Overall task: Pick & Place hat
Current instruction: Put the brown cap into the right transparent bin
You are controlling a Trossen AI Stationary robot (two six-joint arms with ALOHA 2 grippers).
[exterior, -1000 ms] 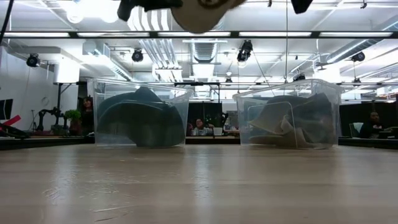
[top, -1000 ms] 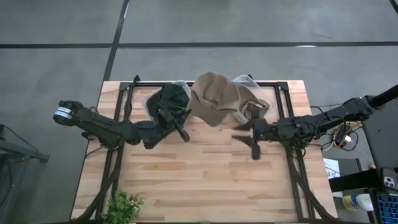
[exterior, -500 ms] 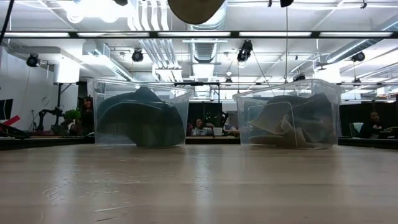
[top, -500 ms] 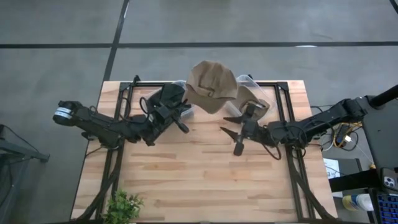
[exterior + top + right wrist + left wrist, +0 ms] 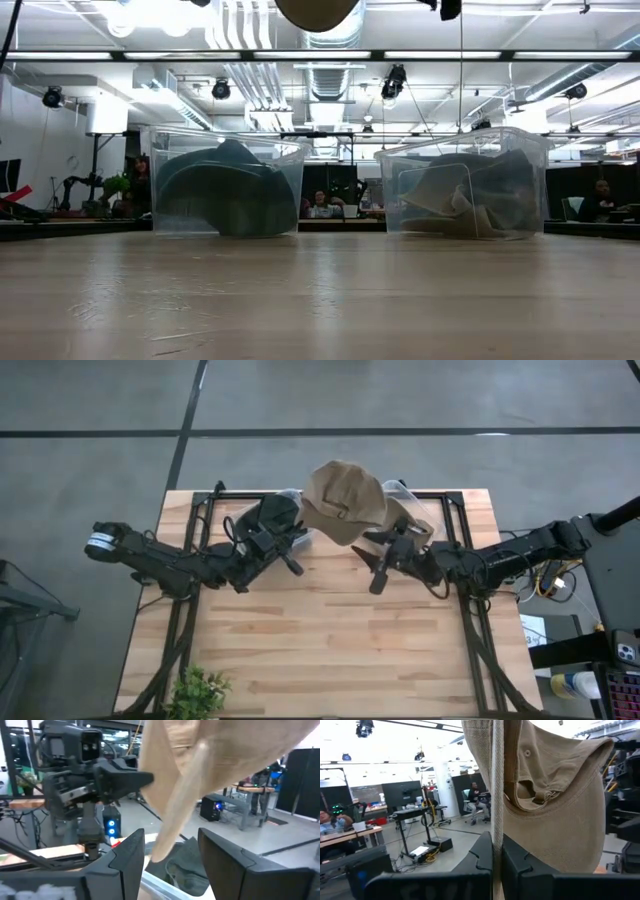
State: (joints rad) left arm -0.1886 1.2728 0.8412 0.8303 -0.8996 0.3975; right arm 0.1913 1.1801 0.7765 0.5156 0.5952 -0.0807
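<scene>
**Tan cap held aloft between two robot arms**

From above, a tan cotton baseball cap (image 5: 343,501) hangs high over the far side of the wooden slatted tabletop (image 5: 320,650), between two clear plastic bins. The left claw (image 5: 290,556) reaches toward it from the left-hand clear bin of dark hats (image 5: 268,520); the right claw (image 5: 378,565) sits just beside the cap's right edge, over the right-hand clear bin of tan hats (image 5: 410,520).

At tabletop level, only the cap's rounded underside (image 5: 316,12) shows at the upper edge, well above both bins, which stand apart on the wood.

The left wrist camera shows the left claw's dark fingers (image 5: 482,855) pressed together, pinching a fold of the cap's fabric (image 5: 555,805).

The right wrist camera shows the right claw's fingers (image 5: 227,857) spread, the cap's brim (image 5: 190,785) hanging between them, apparently without touching them.
</scene>
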